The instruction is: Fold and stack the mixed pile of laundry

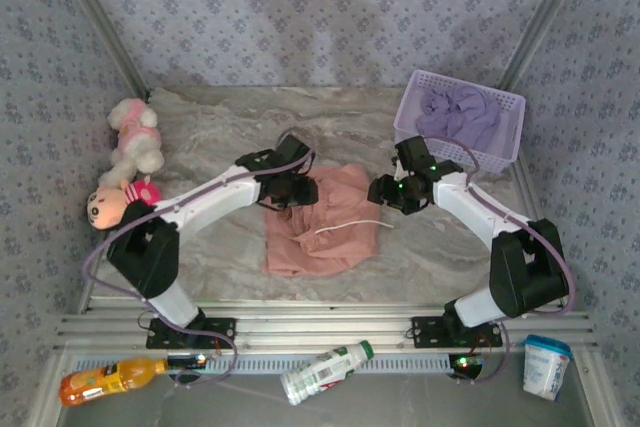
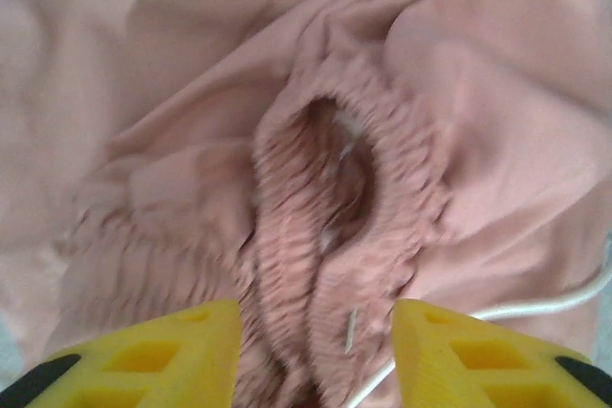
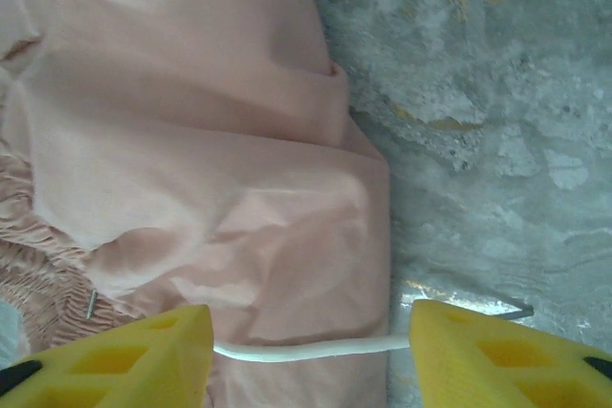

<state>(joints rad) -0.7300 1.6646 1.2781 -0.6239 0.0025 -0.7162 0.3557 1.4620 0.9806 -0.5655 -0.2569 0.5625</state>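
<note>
- The shorts (image 1: 325,227) lie crumpled at the middle of the table (image 1: 210,137).
- The shirt (image 1: 460,117) sits bundled in the basket (image 1: 510,147) at the far right corner.
- Left gripper (image 2: 316,351): jaws apart, straddling the gathered waistband (image 2: 306,226).
- Right gripper (image 3: 304,332): jaws apart over the shorts' edge, with the drawstring (image 3: 316,347) running between them.

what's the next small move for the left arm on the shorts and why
Probably lower and close the left tool on the waistband. It hangs open astride that bunched elastic, and the shorts lie crumpled, so they likely need spreading before any fold.
</note>
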